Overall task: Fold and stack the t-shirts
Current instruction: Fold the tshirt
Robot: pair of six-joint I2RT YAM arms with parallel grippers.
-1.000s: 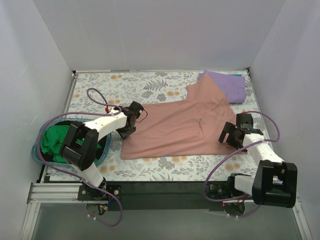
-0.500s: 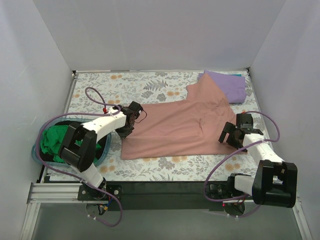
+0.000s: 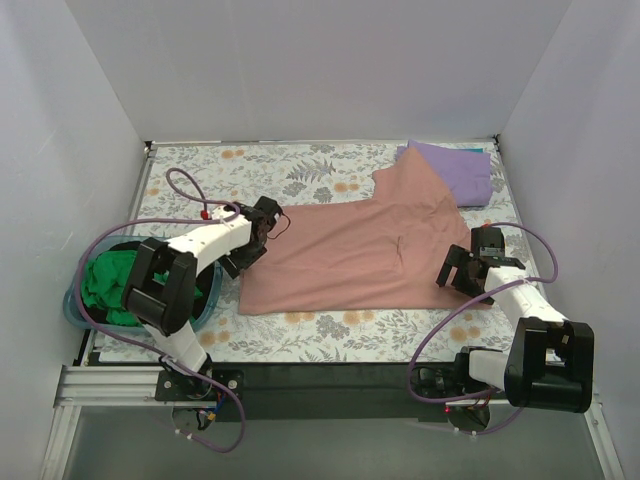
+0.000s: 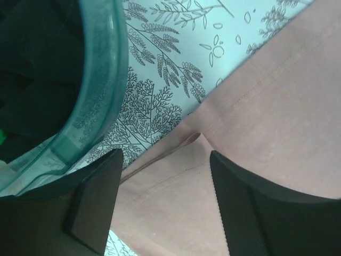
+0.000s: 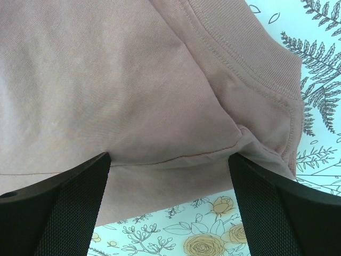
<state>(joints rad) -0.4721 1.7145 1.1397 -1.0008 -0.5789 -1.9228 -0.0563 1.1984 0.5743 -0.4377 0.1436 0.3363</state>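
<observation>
- Left fingers (image 3: 250, 250) stand well apart in the left wrist view, with the hem of the dusty-pink t-shirt (image 4: 277, 122) lying in the gap and nothing clamped. From above, the same fingers show only as a dark lump at the shirt's left edge.
- Right fingers (image 5: 74, 197) are likewise spread wide and hold nothing. They are over the shirt's ribbed edge and a stitched seam where the cloth bunches, a detail the top view does not give.
- Only the top view shows the whole layout. The pink t-shirt (image 3: 350, 250) is spread across the middle of the bench (image 3: 200, 180), with one part reaching towards the far right corner.
- Beyond it, in that corner, a lavender-purple t-shirt (image 3: 458, 168) lies folded, with the pink cloth touching or overlapping its near edge.
- At the left edge sits a teal basket (image 3: 72, 308) holding a crumpled bright green t-shirt (image 3: 105, 280). The left arm crosses over it and hides part of the rim.
- In the left wrist view the basket wall (image 4: 104, 90) curves just beside the pink hem.
- Pink cloth lies mostly flat, with a few soft creases near its middle.
</observation>
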